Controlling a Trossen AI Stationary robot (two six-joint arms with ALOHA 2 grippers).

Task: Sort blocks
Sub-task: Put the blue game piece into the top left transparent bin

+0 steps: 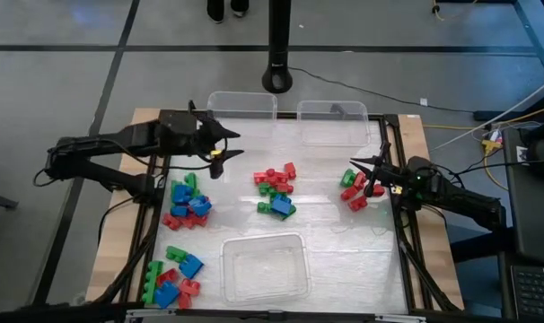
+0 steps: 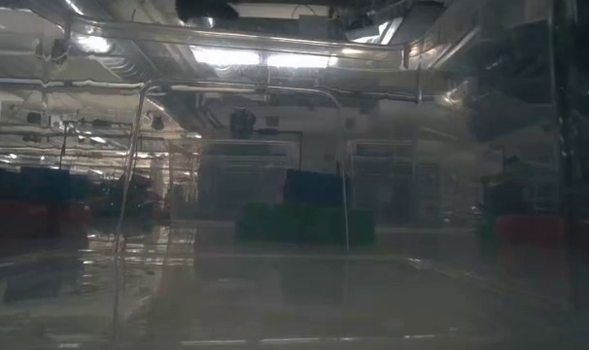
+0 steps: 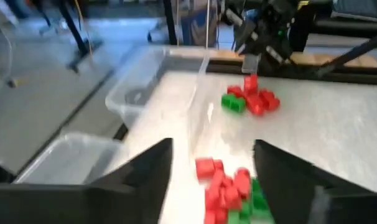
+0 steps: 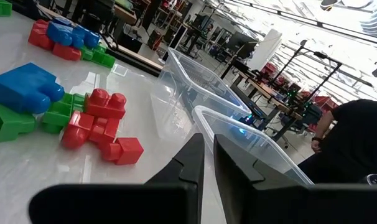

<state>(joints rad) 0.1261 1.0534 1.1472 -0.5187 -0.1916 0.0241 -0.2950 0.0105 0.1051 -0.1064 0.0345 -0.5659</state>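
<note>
Red, green and blue blocks lie in loose piles on the white table: one at the left (image 1: 187, 205), one in the middle (image 1: 276, 190), one at the right (image 1: 353, 188) and one at the near left corner (image 1: 171, 276). My left gripper (image 1: 236, 145) hovers open over the table's far left part, above and beyond the left pile, with nothing between its fingers (image 3: 145, 171). Past them the left wrist view shows the middle pile (image 3: 229, 190). My right gripper (image 1: 355, 165) is shut and holds nothing, just on the far side of the right pile.
Two clear bins stand at the far edge (image 1: 242, 106) (image 1: 333, 121), and a third (image 1: 263, 267) stands near the front edge. The low view looks through clear plastic, so the piles only show dimly. A person in dark clothes (image 4: 356, 143) is beyond the table.
</note>
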